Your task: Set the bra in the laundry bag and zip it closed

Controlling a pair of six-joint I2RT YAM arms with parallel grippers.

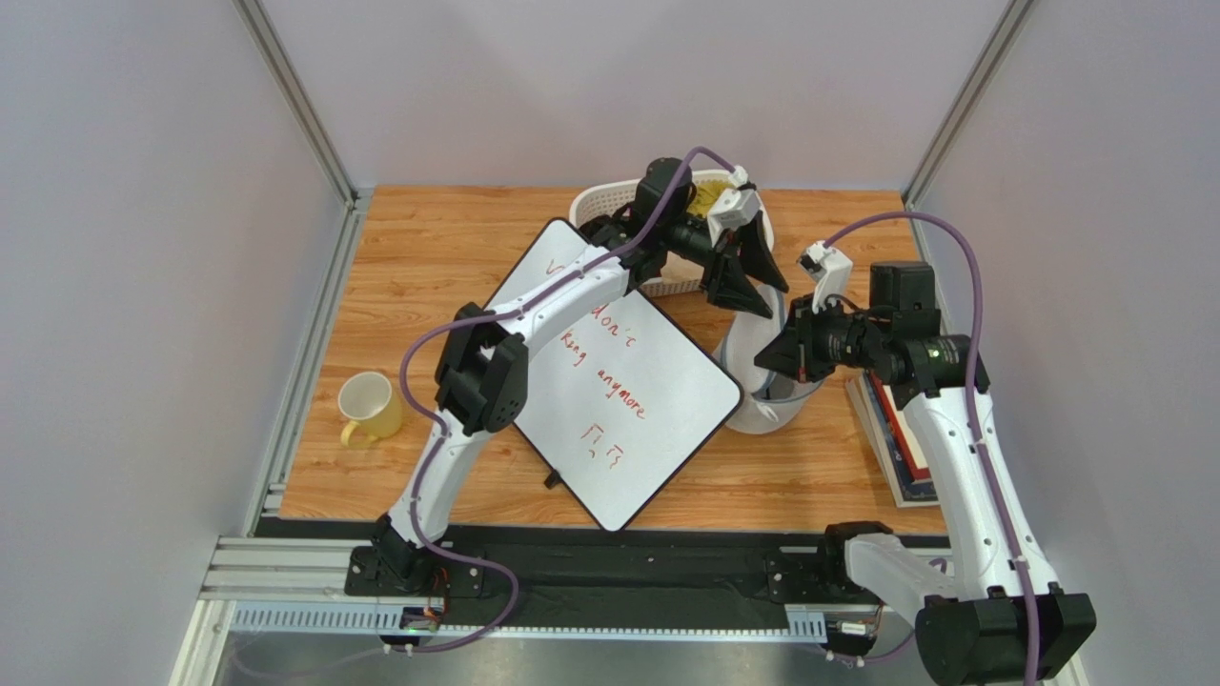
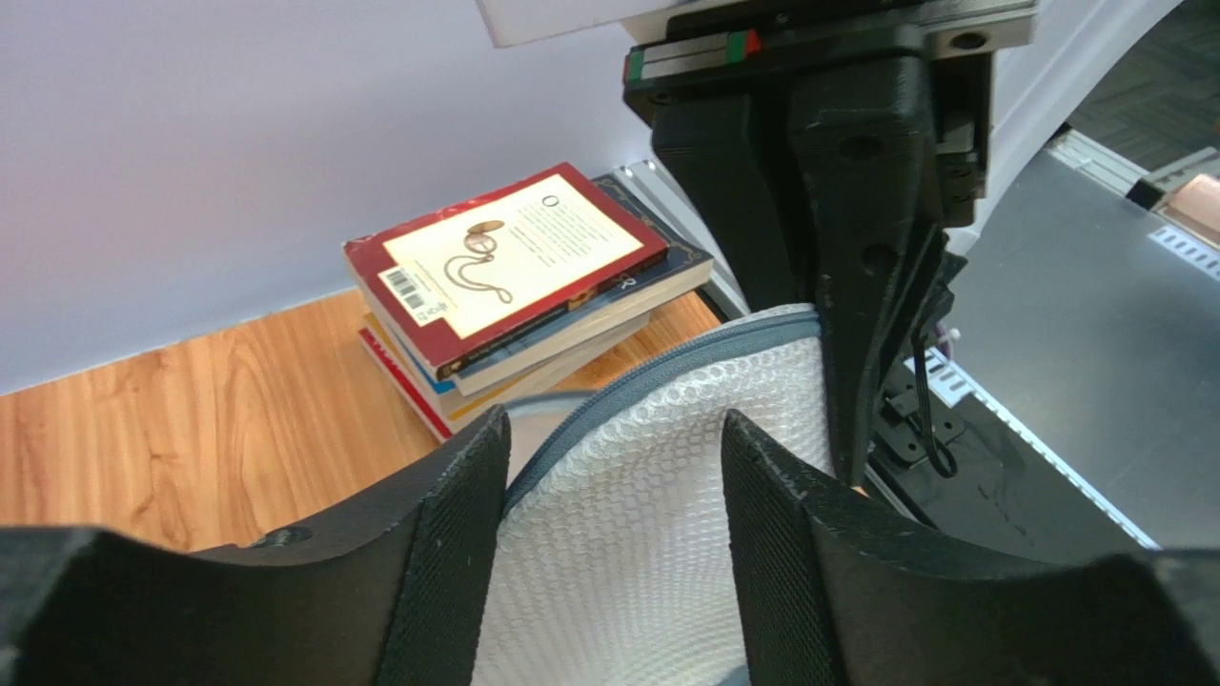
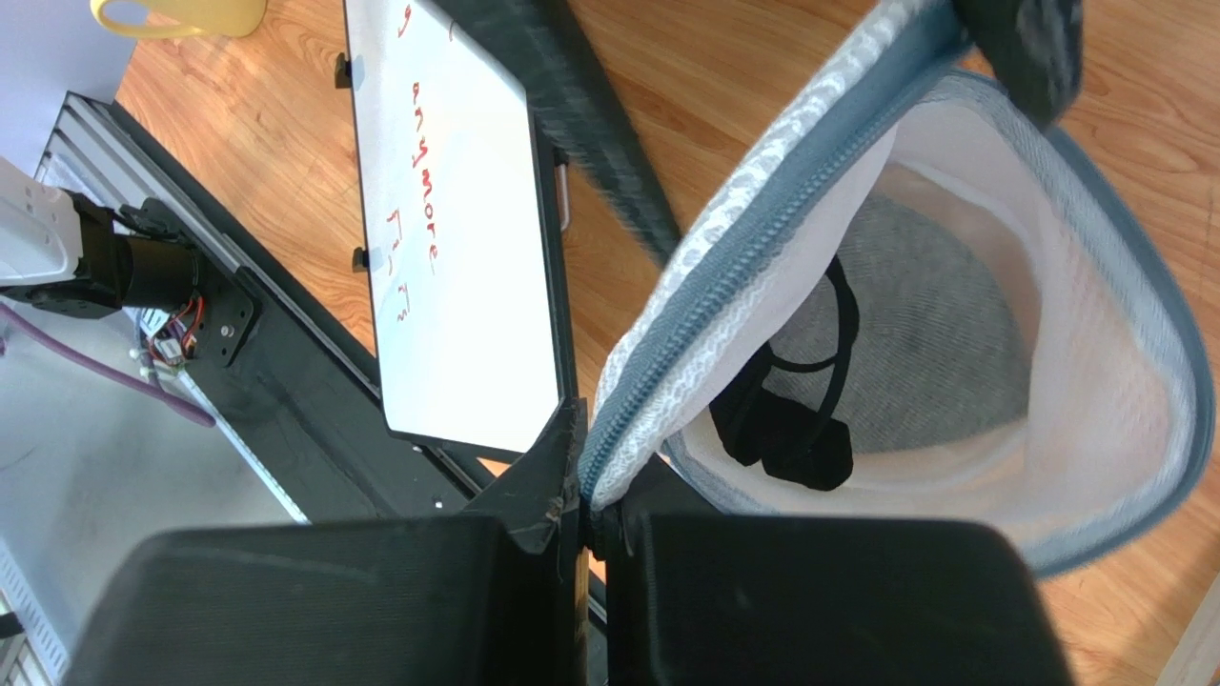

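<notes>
Right of the whiteboard [image 1: 616, 379] on the worktop [image 1: 415, 257], the right pincer [image 3: 584, 479] is clamped together on the zipper rim of the laundry bag [image 3: 1003, 172]. The bag is held up open, with the bra [image 3: 931, 322] lying inside. Farther back, the left pincer [image 2: 616, 443] has its fingers apart on either side of the bag's mesh rim; I cannot tell whether they pinch it.
</notes>
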